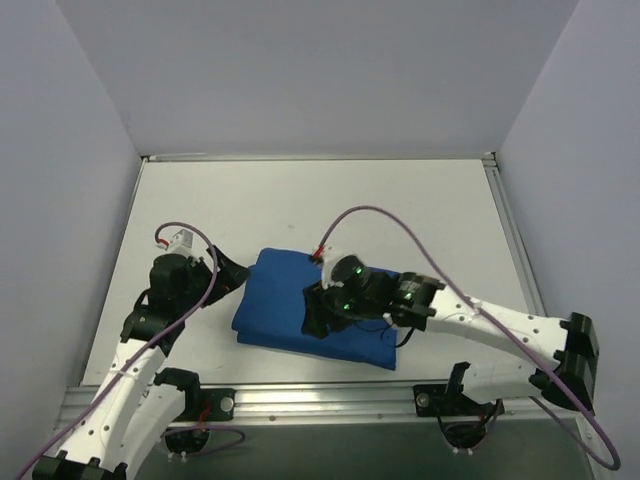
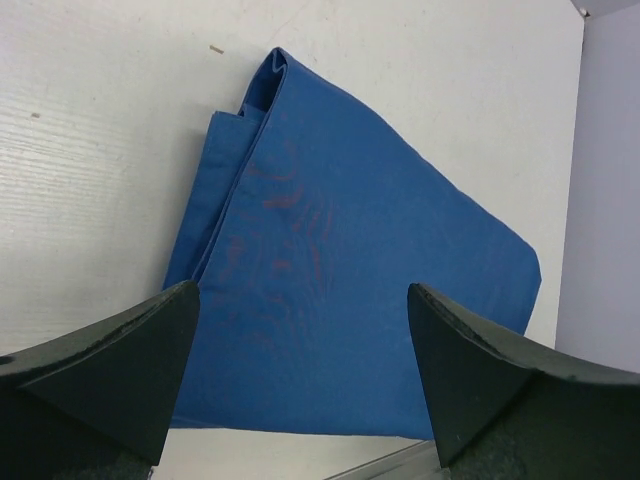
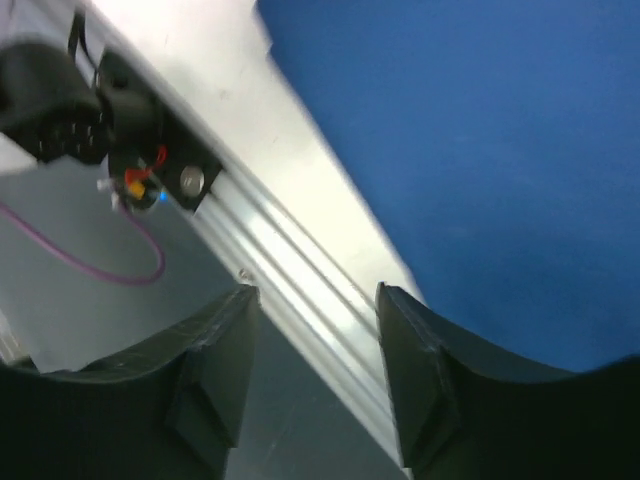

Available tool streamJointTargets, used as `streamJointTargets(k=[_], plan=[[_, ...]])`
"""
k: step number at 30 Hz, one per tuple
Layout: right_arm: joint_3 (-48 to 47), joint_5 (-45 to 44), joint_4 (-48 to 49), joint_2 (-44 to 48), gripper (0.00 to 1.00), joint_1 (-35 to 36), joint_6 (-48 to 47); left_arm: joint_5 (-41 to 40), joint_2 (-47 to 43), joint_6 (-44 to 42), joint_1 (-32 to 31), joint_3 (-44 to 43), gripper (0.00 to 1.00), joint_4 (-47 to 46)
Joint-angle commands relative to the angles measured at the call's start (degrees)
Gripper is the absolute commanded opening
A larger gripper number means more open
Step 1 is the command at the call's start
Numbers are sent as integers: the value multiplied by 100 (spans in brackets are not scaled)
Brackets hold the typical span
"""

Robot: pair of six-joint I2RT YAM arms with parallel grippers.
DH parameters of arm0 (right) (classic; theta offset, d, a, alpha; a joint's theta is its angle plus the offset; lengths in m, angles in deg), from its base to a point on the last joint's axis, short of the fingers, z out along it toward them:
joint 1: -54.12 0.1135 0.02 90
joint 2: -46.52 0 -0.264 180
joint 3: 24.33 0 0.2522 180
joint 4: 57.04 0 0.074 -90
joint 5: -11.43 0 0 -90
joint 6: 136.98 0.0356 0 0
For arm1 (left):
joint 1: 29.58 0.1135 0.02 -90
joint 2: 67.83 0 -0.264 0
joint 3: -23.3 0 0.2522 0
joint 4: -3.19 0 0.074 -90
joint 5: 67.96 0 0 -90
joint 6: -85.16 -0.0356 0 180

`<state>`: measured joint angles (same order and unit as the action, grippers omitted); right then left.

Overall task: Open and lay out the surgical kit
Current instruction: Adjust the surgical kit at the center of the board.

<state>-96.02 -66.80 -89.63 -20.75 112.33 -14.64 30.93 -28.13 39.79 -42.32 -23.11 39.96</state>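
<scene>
The surgical kit's royal-blue cloth wrap (image 1: pixel 275 300) lies folded shut as a flat bundle on the white table, and it also shows in the left wrist view (image 2: pixel 350 260) and the right wrist view (image 3: pixel 480 150). The steel tray and the silver instruments are not visible. My left gripper (image 1: pixel 236 272) is open and empty just left of the wrap, pointing at it (image 2: pixel 303 292). My right gripper (image 1: pixel 316 312) is open and empty, tilted over the wrap's near part (image 3: pixel 317 292), with the wrap's near edge and the table's front rail in its view.
An aluminium rail (image 1: pixel 300 400) runs along the table's near edge, also in the right wrist view (image 3: pixel 290 260). The left arm's base clamp (image 3: pixel 70 110) and a purple cable (image 3: pixel 130 265) sit below it. Grey walls enclose the left, back and right sides.
</scene>
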Motion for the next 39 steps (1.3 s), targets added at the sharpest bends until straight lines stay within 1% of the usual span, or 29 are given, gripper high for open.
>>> streamJointTargets(k=[1,2,3,4,5,6,7,8,9,10,11,12,15,19,22,24,27,29,30,33,35,36,37,38,39], plan=[[-236,-210,282,-742,48,1013,133,253,-50,-129,16,-453,94,-164],[-262,-219,362,-918,32,1121,124,289,-120,-86,42,-445,94,-243],[-271,-228,467,-1216,24,1209,37,220,-138,-7,69,-471,94,-18],[-271,-263,555,-1341,19,1305,1,-42,-156,264,121,-488,94,141],[-263,-280,730,-1455,15,1324,-43,-106,-182,336,174,-515,94,273],[-254,-359,819,-1656,11,1333,-87,33,-191,258,244,-524,94,223],[-245,-403,959,-1754,9,1341,-157,165,-191,5,323,-611,94,266],[-254,-430,1012,-1859,5,1376,-184,62,-156,-23,411,-716,94,423],[-245,-413,1109,-2061,3,1385,-201,-113,-121,-15,438,-839,94,894],[-219,-343,1310,-2167,1,1385,-254,-315,-77,-15,464,-1136,95,1168],[-192,-333,1416,-2272,0,1394,-272,-761,19,11,508,-1296,95,1450],[-192,-333,1522,-2500,0,1394,-281,-939,55,38,517,-1436,95,1844],[-280,-412,1803,-3009,0,1386,-298,-1484,99,38,526,-1850,95,2329],[-596,-465,2269,-3626,0,1377,-316,-1802,38,73,526,-2097,95,2568],[-939,-711,2322,-4118,0,1298,-324,-1794,64,64,526,-2220,95,2648],[-1166,-894,2340,-4407,0,1210,-333,-1785,81,47,526,-2246,99,2674],[-1387,-984,2506,-4715,0,859,-333,-1829,73,3,526,-2229,100,2683],[-1484,-774,2752,-4909,0,394,-333,-1785,81,-15,526,-2176,100,2674],[-1554,-625,2840,-5102,0,210,-342,-1750,90,-15,535,-2159,94,2631],[-1975,-519,3025,-5488,0,-415,-500,-1452,169,20,535,-1948,91,2351],[-2651,-333,2798,-5761,0,-818,-667,-1232,361,64,535,-1747,86,2157],[-2914,-359,2675,-5998,0,-925,-763,-996,467,82,526,-1676,85,1964],[-3430,-325,2430,-6218,0,-1135,-964,-681,712,82,526,-1562,82,1684],[-3662,-255,2332,-6220,0,-1137,-1071,-678,827,73,526,-1509,80,1681],[-3873,-228,2244,-6350,0,-1285,-1141,-434,968,56,526,-1465,79,1420]])
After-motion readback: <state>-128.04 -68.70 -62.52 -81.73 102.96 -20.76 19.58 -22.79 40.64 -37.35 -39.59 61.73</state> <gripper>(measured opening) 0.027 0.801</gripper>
